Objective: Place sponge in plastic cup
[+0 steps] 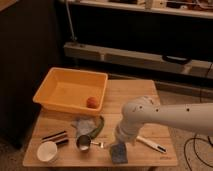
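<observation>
No brand, label or readable writing shows on anything here. The surface is a small pale wooden table [135, 92] of planked boards, standing on a speckled floor in a dim room; behind it runs a long dark shelf unit [150, 55] with a pale horizontal rail, and a dark cable [192, 147] trails on the floor to the right of the table.

Taking the orange plastic bin [55, 90] as the landmark: it sits on the table's back left part, and a small orange ball-like thing [92, 102] lies inside it at its front right corner. In front of the bin lies a crumpled pale grey-blue cloth [81, 125], with a green curved object [97, 127] touching its right side; it may be the plastic cup tipped over, but I cannot tell. Just in front of the cloth stands a shiny metal cup [83, 142] with a handle. Left of that lie dark sticks [55, 136], and a white round cup [48, 151] stands at the table's front left.

The white arm [165, 117] reaches in from the right, well in front and right of the bin. Its gripper [120, 141], which has a blue block as part of it, points down over the table near the front edge, right of the metal cup. Whether the fingers are open, closed or gripping something cannot be told. A white pen-like tool [151, 144] lies right of the gripper.
</observation>
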You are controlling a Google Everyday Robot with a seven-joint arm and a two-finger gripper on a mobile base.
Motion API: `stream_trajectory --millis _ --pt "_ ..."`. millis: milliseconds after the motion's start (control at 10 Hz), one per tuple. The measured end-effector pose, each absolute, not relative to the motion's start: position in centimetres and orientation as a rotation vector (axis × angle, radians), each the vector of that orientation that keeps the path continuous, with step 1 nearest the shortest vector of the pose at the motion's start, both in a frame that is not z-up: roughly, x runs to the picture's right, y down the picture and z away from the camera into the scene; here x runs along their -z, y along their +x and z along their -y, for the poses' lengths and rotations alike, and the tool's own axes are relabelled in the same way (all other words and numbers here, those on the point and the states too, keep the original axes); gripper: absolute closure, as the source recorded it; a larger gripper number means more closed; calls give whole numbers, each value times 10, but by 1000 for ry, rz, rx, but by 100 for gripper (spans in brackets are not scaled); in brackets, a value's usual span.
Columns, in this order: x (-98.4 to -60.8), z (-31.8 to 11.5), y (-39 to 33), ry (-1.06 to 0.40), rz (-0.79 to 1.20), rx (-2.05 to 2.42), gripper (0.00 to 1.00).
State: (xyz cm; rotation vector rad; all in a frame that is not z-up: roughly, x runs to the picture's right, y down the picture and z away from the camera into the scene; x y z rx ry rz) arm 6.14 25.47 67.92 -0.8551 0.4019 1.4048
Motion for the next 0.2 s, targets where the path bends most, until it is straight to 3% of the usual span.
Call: stream_trajectory --millis 200 --pt "-681 -239 73 -809 -471 -1511 20"
